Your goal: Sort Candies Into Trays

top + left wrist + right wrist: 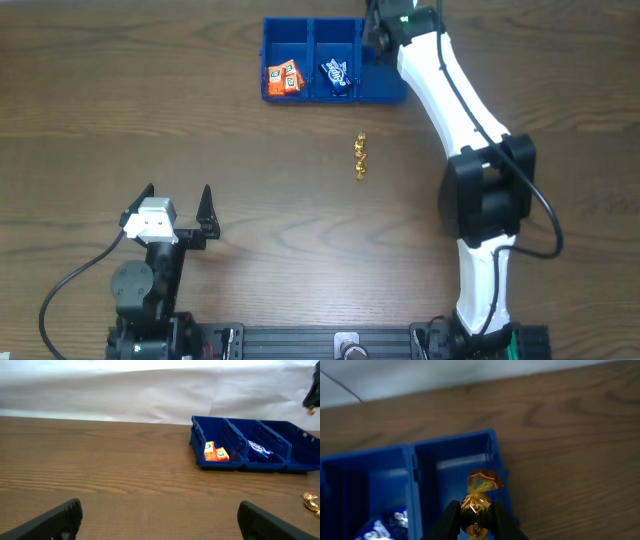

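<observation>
Right wrist view has the right gripper pinched shut on a gold candy. It is a round ball in shiny gold foil, with a crumpled amber twist of wrapper standing up from the black fingers. The candy hangs above the right-hand compartment of the blue tray, whose floor shows bare blue beneath it. In the top view this gripper sits at the upper edge of the frame, right of centre, at the end of the white arm.

The tray lies at upper centre of the top view, a blue plastic box split into three compartments side by side. Its left compartment holds orange candies, small square packets with a white and green patch; the print on them is too small to read. The middle compartment holds a blue candy with white markings that cannot be read either.

Two more loose gold candies lie close together in a short line on the wooden table, at the centre of the top view, below the tray and apart from it.

The left gripper is at lower left of the top view, its fingers spread wide with nothing between them, well apart from the tray.
</observation>
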### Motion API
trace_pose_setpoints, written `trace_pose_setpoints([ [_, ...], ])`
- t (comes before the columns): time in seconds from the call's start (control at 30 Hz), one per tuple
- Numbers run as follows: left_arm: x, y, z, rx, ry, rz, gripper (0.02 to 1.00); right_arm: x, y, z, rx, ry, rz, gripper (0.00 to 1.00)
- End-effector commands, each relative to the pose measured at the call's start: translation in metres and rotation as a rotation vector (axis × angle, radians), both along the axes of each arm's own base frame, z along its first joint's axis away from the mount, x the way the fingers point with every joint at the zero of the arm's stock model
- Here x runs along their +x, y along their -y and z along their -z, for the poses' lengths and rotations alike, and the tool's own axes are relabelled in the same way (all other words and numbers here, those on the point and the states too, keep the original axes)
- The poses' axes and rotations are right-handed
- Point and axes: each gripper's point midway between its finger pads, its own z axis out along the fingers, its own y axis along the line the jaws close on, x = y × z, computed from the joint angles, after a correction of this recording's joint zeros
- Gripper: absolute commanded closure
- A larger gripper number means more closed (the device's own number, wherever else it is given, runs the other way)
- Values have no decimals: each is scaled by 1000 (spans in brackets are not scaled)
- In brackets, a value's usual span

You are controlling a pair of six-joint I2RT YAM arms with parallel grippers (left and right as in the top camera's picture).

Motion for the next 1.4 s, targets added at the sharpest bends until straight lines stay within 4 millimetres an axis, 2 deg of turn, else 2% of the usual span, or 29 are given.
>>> trace_pose_setpoints([
  [0.03, -1, 3, 17, 2, -48, 22, 20, 0, -4, 25, -23, -47, -25, 871],
  [0.27, -1, 3, 17, 2, -48, 22, 20, -2, -4, 28, -27, -60, -27, 851],
  [0.33, -1, 3, 17, 2, -48, 22, 20, -4, -4, 29, -29, -66, -27, 610],
  [0.37, -1, 3, 17, 2, -48, 22, 23, -4, -5, 29, -30, -69, -30, 432],
  [0.43, -1, 3, 17, 2, -48, 22, 20, -6, -9, 29, -32, -71, -37, 318],
  [0.5, -1, 3, 17, 2, -48, 22, 23, -8, -14, 30, -34, -77, -47, 231],
  [0.57, -1, 3, 17, 2, -48, 22, 20, -11, -19, 31, -37, -84, -56, 191],
  [0.67, -1, 3, 17, 2, -48, 22, 20, -17, -23, 26, -40, -91, -66, 172],
  [0.73, -1, 3, 17, 2, -48, 22, 20, -23, -22, 14, -39, -91, -67, 167],
  [0.83, -1, 3, 17, 2, -48, 22, 20, -44, -25, -10, -16, -114, -90, 167],
  [0.97, -1, 3, 17, 2, -48, 22, 20, -99, -35, -23, 44, -259, -102, 167],
  [1.0, -1, 3, 17, 2, -48, 22, 20, -126, -38, -16, 64, -364, -96, 167],
  [1.13, -1, 3, 17, 2, -48, 22, 20, -169, -46, 12, 70, -552, -115, 167],
  [1.27, -1, 3, 17, 2, -48, 22, 20, -194, -53, 43, 59, -654, -139, 172],
  [1.4, -1, 3, 17, 2, -48, 22, 23, -212, -57, 79, 49, -708, -156, 180],
])
